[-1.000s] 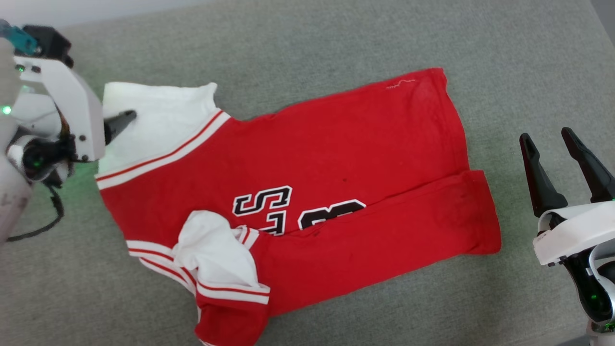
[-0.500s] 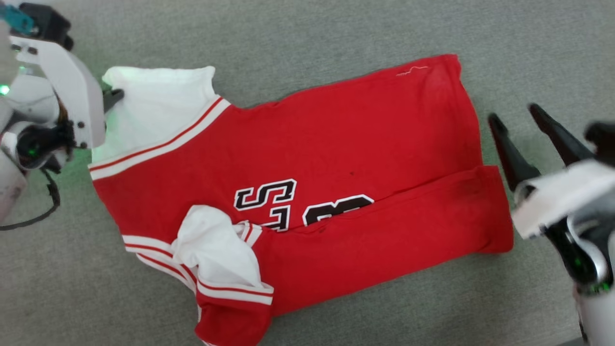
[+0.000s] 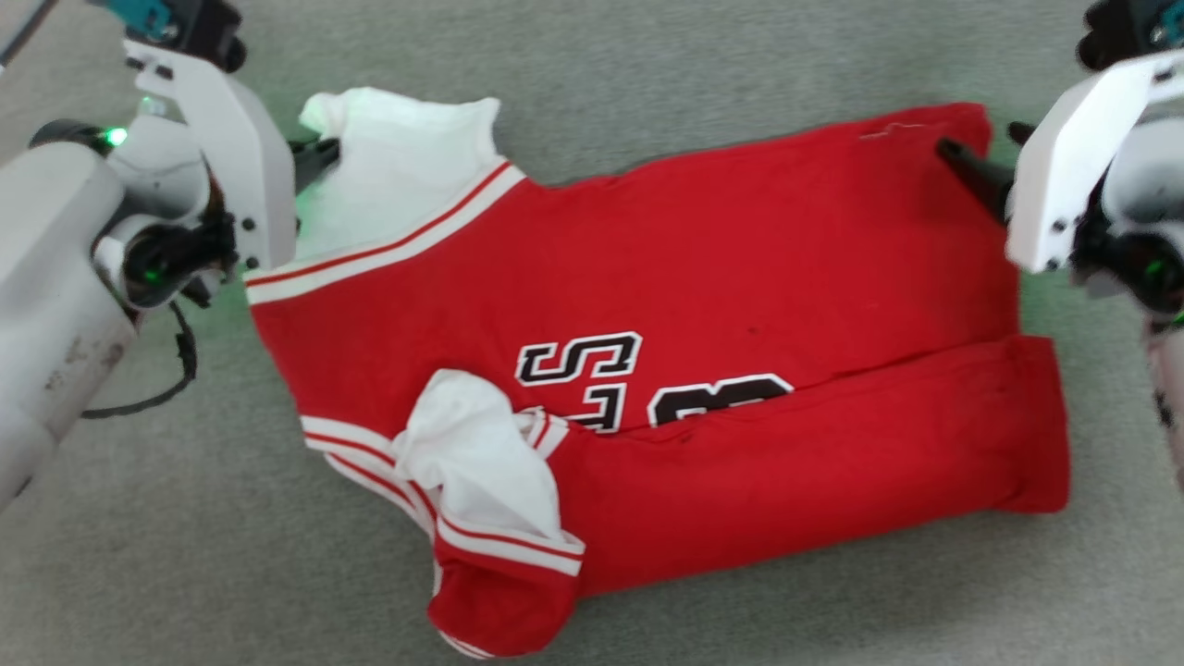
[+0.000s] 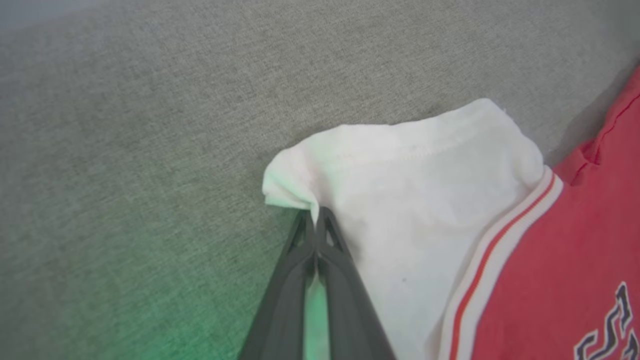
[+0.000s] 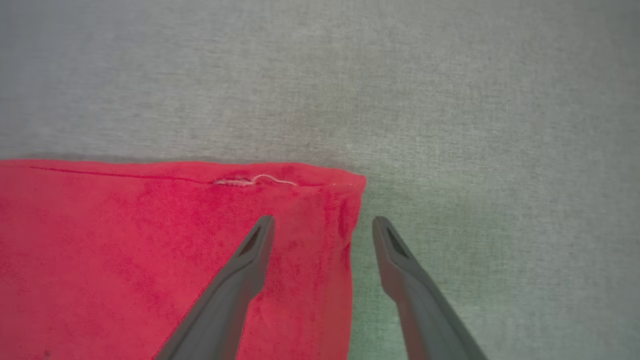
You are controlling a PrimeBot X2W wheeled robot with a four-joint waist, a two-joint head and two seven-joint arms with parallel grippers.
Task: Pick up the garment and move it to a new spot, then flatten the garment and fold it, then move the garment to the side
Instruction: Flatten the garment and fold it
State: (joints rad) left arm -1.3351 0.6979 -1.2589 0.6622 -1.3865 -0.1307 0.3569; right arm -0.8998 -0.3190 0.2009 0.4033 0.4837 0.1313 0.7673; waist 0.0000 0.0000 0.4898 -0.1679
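Observation:
The garment (image 3: 703, 287) is a red jersey T-shirt with white sleeves, lying partly folded on the grey cloth surface, its near long edge turned over the black print. My left gripper (image 4: 316, 217) is shut on the edge of the far white sleeve (image 4: 400, 185), at the shirt's upper left corner (image 3: 388, 148) in the head view. My right gripper (image 5: 322, 225) is open and straddles the hem corner (image 5: 345, 195) at the upper right; one finger lies over the red cloth, the other over the grey surface. Its dark fingers (image 3: 967, 166) reach the corner in the head view.
The grey fabric surface (image 3: 647, 55) stretches on all sides of the shirt. A crumpled white sleeve (image 3: 481, 462) sits on the near left of the shirt. A loose white thread (image 5: 255, 180) shows at the hem.
My left gripper has closed on the white sleeve's edge. My right gripper has swung from the near right up to the shirt's far hem corner. The camera has shifted, moving the shirt rightward in the picture.

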